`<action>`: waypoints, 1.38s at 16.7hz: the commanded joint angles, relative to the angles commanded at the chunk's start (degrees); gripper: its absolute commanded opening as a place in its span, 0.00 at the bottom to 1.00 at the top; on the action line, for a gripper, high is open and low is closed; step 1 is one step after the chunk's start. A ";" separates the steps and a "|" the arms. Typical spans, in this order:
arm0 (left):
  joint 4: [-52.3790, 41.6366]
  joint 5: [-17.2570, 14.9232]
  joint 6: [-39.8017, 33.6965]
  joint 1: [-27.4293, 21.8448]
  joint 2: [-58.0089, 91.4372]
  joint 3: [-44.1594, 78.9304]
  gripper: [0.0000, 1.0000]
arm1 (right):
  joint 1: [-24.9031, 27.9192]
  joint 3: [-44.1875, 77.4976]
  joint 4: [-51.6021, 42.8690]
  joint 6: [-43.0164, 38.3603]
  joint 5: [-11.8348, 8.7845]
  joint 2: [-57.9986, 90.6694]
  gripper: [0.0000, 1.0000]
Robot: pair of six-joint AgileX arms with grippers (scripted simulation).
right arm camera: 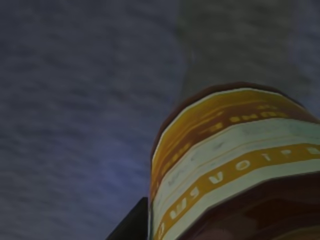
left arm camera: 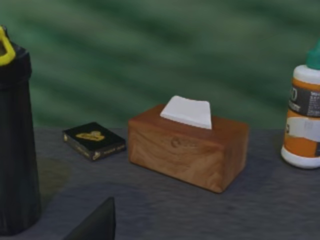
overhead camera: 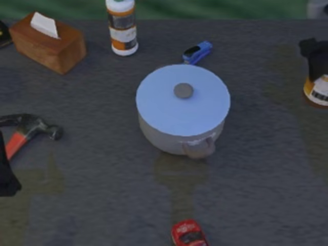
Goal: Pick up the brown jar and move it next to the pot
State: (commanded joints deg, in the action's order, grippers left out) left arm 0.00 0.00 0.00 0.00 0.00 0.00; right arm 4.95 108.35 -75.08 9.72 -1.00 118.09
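Observation:
The brown jar [overhead camera: 319, 91] stands at the table's far right edge, well apart from the pot [overhead camera: 182, 107], a large grey pot with a pale-blue lid and grey knob in the middle. My right gripper [overhead camera: 313, 54] is directly over the jar and shut on it. In the right wrist view the jar [right arm camera: 235, 165] fills the lower right of the frame, showing its yellow-orange and white label. One dark finger [right arm camera: 132, 222] presses against its side and the other is hidden behind it. My left gripper [overhead camera: 6, 171] is parked at the left edge, open and holding nothing.
A wooden tissue box [overhead camera: 48, 41] and a white bottle with orange bands [overhead camera: 122, 25] stand at the back left. A blue stapler [overhead camera: 197, 52] lies behind the pot, a hammer [overhead camera: 28, 130] at the left, a red toy car [overhead camera: 188, 233] at the front.

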 joint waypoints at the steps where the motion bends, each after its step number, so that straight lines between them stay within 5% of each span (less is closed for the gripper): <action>1: 0.00 0.00 0.00 0.00 0.00 0.00 1.00 | 1.35 -0.34 0.83 -3.33 0.29 0.32 0.00; 9: 0.00 0.00 0.00 0.00 0.00 0.00 1.00 | 11.09 -3.51 6.59 -26.01 2.53 2.80 0.00; 23: 0.00 0.00 0.00 0.00 0.00 0.00 1.00 | 11.48 -11.61 16.96 -26.66 2.63 5.10 0.00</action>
State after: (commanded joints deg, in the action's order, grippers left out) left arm 0.00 0.00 0.00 0.00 0.00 0.00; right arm 16.43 96.74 -58.13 -16.94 1.63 123.19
